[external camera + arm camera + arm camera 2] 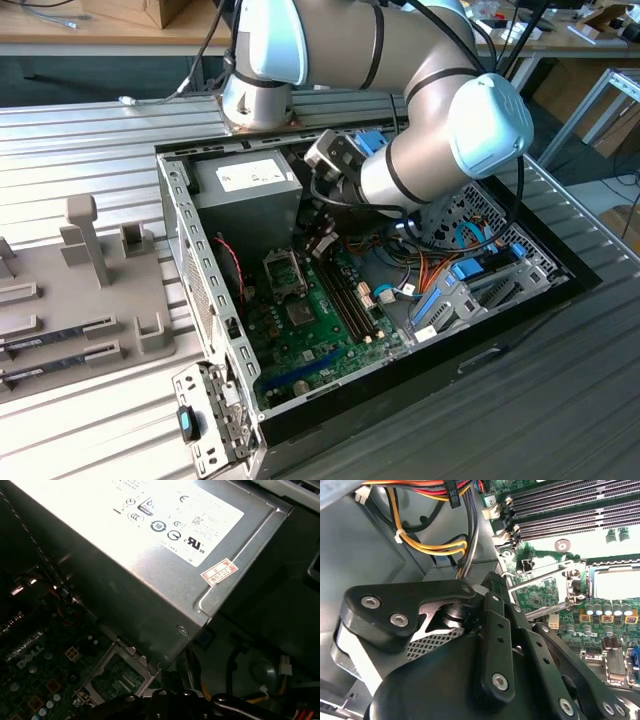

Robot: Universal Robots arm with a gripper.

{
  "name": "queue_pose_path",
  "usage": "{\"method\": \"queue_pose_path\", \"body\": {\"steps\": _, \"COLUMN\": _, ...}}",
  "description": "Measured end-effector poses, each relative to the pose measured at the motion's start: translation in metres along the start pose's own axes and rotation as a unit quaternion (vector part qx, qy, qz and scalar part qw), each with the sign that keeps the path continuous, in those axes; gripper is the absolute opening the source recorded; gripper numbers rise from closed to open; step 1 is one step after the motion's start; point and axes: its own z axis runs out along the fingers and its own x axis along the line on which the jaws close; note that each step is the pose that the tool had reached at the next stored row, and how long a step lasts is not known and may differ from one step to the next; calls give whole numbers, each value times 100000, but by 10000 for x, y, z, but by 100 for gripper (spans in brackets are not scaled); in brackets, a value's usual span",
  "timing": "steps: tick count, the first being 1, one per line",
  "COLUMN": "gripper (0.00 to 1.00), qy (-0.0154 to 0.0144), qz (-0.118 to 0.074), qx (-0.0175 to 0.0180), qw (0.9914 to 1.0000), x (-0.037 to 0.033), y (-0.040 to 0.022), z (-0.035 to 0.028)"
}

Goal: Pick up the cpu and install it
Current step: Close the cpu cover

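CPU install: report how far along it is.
Done: the socket frame looks raised. In hand: the gripper hangs inside the case, over the motherboard; it holds no cpu. Left: the frame is not yet closed.

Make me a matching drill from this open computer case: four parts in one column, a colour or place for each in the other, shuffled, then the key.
Things
1. power supply
2. motherboard
3. gripper
4. cable bundle

Descriptions
A. green board on the case floor
B. black, hanging inside the case above the motherboard
C. yellow, orange and black wires
D. silver box with a white label

Pairs: 1-D, 2-A, 3-B, 4-C
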Motion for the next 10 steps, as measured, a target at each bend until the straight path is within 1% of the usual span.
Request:
{"method": "queue_pose_path", "body": {"steps": 2, "gripper": 11, "qy": 153, "qz": 96, "qx": -162, "qw": 100000, "x": -21, "y": -23, "z": -1}}
{"method": "queue_pose_path", "body": {"steps": 4, "gripper": 11, "qy": 307, "qz": 186, "qx": -350, "qw": 99999, "x": -38, "y": -47, "z": 12}}
{"method": "queue_pose_path", "body": {"steps": 6, "gripper": 11, "qy": 319, "qz": 205, "qx": -401, "qw": 99998, "x": -36, "y": -61, "z": 39}}
{"method": "queue_pose_path", "body": {"steps": 8, "gripper": 11, "qy": 318, "qz": 203, "qx": -411, "qw": 99998, "x": -33, "y": -86, "z": 89}}
{"method": "queue_pose_path", "body": {"steps": 10, "gripper": 11, "qy": 319, "qz": 200, "qx": -413, "qw": 99998, "x": -30, "y": -104, "z": 124}}
